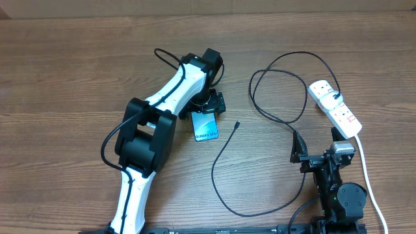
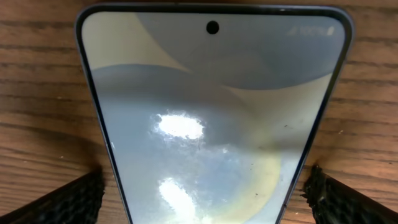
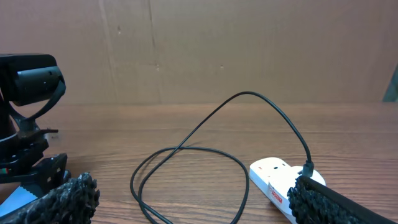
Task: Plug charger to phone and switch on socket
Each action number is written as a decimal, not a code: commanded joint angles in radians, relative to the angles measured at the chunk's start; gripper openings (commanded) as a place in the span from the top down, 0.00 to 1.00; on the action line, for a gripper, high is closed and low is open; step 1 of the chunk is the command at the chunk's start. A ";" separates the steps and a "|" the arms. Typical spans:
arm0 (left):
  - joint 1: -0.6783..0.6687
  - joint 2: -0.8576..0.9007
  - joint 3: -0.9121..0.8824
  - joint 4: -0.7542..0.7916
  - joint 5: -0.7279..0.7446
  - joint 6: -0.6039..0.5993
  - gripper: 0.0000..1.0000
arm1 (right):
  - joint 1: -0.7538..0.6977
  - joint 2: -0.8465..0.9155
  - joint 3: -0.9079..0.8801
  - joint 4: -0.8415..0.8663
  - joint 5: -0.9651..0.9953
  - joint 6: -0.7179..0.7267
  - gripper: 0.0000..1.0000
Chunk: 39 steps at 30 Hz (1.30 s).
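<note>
The phone (image 1: 206,129) lies flat on the wooden table, screen up with "Galaxy" text. In the left wrist view the phone (image 2: 211,112) fills the picture. My left gripper (image 2: 202,205) is open, one finger on each side of the phone with wood showing in both gaps. Overhead, the left gripper (image 1: 212,106) hangs over the phone's far end. The charger (image 1: 279,78) loops from the socket (image 1: 335,106) and its connector tip (image 1: 237,123) lies loose right of the phone. My right gripper (image 1: 317,146) is open, near the socket (image 3: 277,179), holding nothing.
The socket's thick white cord (image 1: 365,170) runs down the right side toward the front edge. The charger's long slack (image 1: 224,188) curves across the middle front of the table. A brown cardboard wall (image 3: 217,50) stands behind the table.
</note>
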 commanded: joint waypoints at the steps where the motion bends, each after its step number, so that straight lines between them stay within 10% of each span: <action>1: -0.002 0.034 -0.070 0.021 -0.005 -0.008 0.03 | -0.003 -0.010 -0.010 0.005 0.005 -0.004 0.00; 39: 0.037 0.032 -0.007 -0.054 0.009 -0.003 0.28 | -0.003 -0.010 -0.010 0.005 0.005 -0.004 0.00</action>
